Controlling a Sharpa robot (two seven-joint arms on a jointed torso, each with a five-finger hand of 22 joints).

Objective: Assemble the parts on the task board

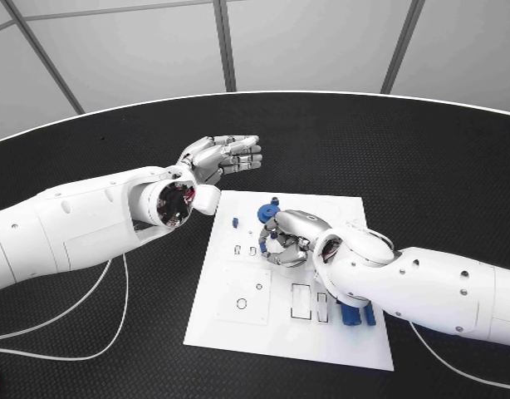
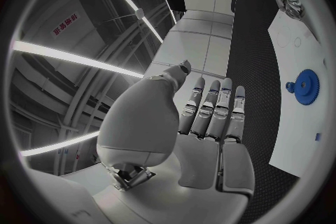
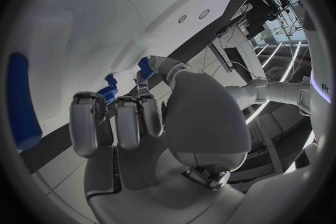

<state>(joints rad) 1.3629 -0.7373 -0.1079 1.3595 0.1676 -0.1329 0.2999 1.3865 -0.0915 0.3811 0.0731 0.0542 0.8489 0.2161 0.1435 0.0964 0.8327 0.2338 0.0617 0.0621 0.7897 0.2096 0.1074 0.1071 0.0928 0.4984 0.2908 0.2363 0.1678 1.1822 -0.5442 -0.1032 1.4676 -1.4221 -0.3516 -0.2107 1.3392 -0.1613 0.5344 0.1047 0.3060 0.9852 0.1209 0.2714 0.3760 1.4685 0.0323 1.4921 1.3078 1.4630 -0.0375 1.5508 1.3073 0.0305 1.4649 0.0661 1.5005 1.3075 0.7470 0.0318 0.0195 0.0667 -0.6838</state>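
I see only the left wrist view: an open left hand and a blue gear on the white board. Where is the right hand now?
Observer: The right hand is down on the task board, just beside the blue gear.
Operator: Does it hold something?
Observer: In the right wrist view, a small blue part sits at its thumb tip. I cannot confirm a firm grip.
Operator: Any other parts?
Observer: Long blue parts lie at the board's edge, by the right arm.
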